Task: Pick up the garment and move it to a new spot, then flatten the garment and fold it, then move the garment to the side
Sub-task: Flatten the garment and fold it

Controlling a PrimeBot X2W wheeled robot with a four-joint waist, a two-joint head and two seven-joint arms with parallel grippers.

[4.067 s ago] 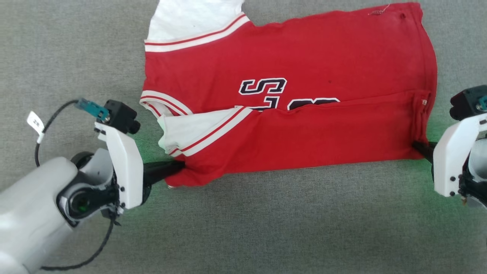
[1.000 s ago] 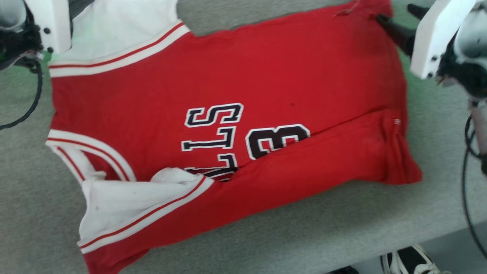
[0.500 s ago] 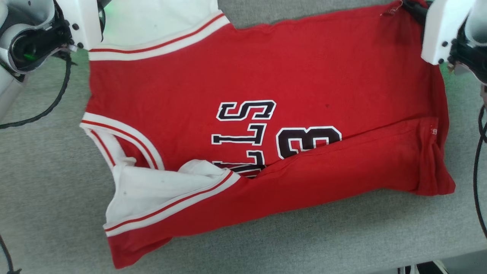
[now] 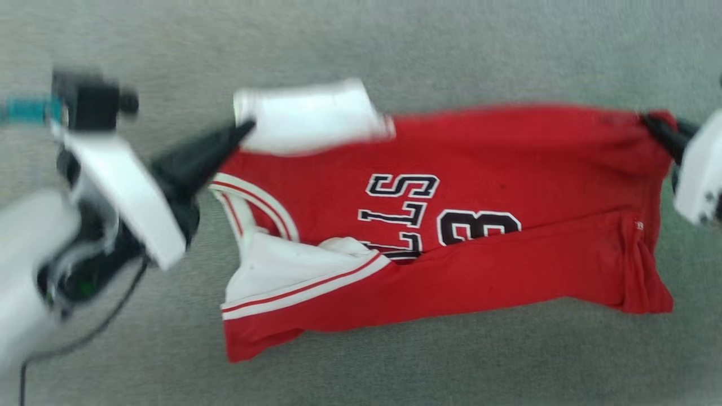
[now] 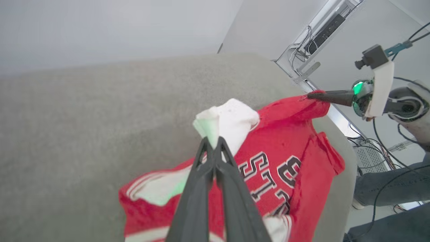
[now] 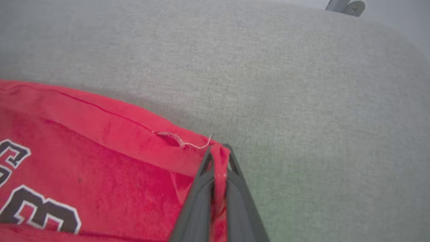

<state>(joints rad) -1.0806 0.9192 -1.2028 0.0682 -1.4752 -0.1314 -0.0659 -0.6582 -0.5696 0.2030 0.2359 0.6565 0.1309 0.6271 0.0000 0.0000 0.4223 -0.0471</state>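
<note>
The garment (image 4: 479, 169), a red jersey with black white-outlined letters and a "3", lies on the grey padded table (image 4: 395, 45), its near side folded over. My left gripper (image 4: 243, 128) is shut on its white shoulder flap (image 5: 231, 117), far left. My right gripper (image 4: 648, 121) is shut on the far right hem corner (image 6: 220, 161), red cloth pinched between the fingers. In the left wrist view the garment (image 5: 289, 134) hangs raised between my own gripper (image 5: 212, 143) and the right gripper (image 5: 312, 95). In the right wrist view my right gripper (image 6: 218, 149) stands over the table (image 6: 302, 84).
Bare grey table (image 5: 84, 117) stretches beyond the garment's far edge. In the left wrist view the table's right edge (image 5: 339, 188) drops away; beside it stand a person's legs (image 5: 386, 188) in jeans, cables and a wall rack (image 5: 322, 30).
The head camera has shifted. My right gripper has shut on the hem corner. The garment's far edge, held at both corners, has risen and come nearer the lettering.
</note>
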